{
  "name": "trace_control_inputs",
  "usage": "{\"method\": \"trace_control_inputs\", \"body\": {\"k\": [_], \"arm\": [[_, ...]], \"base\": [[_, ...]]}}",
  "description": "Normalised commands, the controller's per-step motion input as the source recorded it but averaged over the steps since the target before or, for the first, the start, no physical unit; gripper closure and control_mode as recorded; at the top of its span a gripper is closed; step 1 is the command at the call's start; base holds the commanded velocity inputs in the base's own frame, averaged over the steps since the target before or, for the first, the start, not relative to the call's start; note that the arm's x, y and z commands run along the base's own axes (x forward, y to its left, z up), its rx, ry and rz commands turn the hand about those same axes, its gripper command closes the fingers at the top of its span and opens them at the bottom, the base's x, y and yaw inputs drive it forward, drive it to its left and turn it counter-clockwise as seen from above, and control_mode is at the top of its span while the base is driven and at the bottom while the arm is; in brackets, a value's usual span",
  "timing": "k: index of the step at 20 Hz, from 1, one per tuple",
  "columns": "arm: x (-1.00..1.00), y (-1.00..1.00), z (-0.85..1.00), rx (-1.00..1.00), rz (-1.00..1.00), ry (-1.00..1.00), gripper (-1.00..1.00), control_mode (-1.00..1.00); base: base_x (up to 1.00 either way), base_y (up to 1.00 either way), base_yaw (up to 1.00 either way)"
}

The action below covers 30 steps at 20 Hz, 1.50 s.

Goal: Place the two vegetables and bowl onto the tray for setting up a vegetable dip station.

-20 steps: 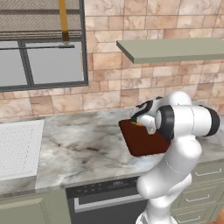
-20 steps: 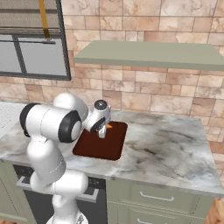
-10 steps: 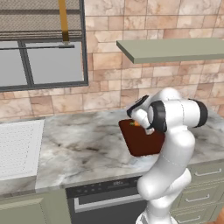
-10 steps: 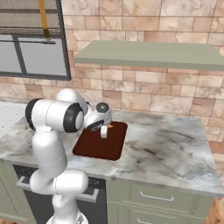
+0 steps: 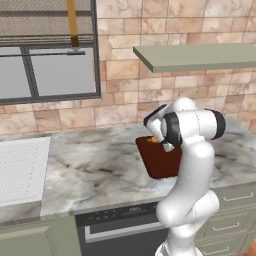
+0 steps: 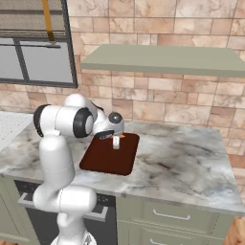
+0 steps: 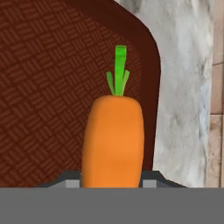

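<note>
- Carrot (image 7: 113,140) gripped between the tool's (image 6: 116,142) part-closed fingers, stem end pointing away from the hand along the finger line.
- Tool hangs over the tray's (image 6: 103,160) far edge, right of middle.
- Tray lies directly below; release likely needs only lowering onto it.
</note>
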Motion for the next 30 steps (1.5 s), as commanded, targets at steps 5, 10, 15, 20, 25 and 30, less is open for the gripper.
{"method": "trace_control_inputs", "body": {"k": [5,10,15,20,25,30], "arm": [[0.21,0.00,-0.07,0.00,0.03,0.00,1.00,-1.00],[0.09,0.00,-0.03,0.00,0.03,0.00,-1.00,-1.00],[0.00,0.00,0.00,0.00,0.00,0.00,-1.00,-1.00],[0.00,0.00,0.00,0.00,0.00,0.00,-1.00,-1.00],[-0.03,-0.03,0.09,0.00,0.00,0.00,-1.00,-1.00],[-0.43,-0.17,0.24,0.00,0.00,0.00,-1.00,-1.00]], "base": [[0.00,0.00,0.00],[0.00,0.00,0.00],[0.00,0.00,0.00],[0.00,0.00,0.00],[0.00,0.00,0.00],[0.00,0.00,0.00]]}}
